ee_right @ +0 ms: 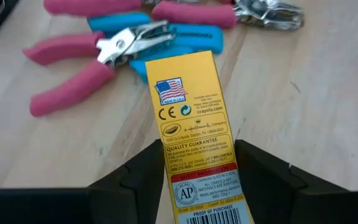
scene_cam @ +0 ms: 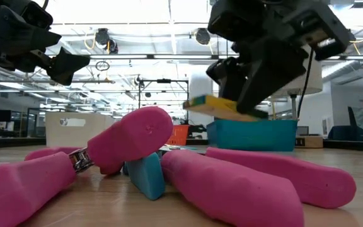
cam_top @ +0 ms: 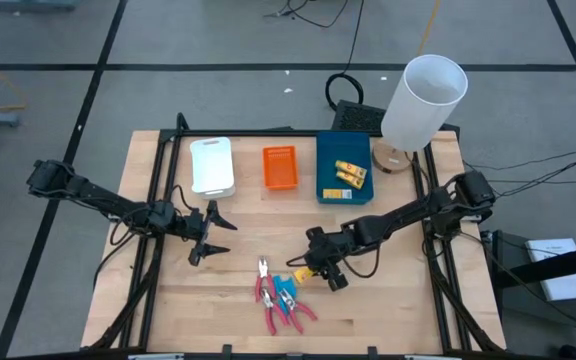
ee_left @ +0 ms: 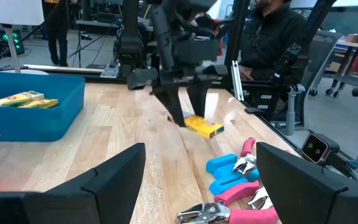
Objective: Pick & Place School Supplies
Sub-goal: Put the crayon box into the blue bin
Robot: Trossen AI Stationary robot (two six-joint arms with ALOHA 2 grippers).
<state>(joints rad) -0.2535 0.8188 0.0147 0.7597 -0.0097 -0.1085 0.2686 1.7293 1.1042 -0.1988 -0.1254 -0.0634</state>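
One yellow crayon packet (ee_right: 194, 143) is pinched in the right claw (cam_top: 320, 268), lifted just above mid-worktop (cam_top: 408, 310) beside the pink-handled tools (cam_top: 280, 300) (left claw (cam_top: 206, 232) waits open), so carrying it to the blue tray (cam_top: 345, 180) seems next.

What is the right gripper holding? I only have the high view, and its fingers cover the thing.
Observer: The right gripper is shut on a yellow packet with printed text, a crayon box by its label.
Operator: Is it off the table?
Observer: Yes. The low view shows the packet in the air, tilted, in front of the blue tray.
Operator: What is in that tray?
Observer: Three more yellow packets lie inside it.
Operator: And the left gripper?
Observer: The left gripper hangs open, empty, away from the pink-handled tools.
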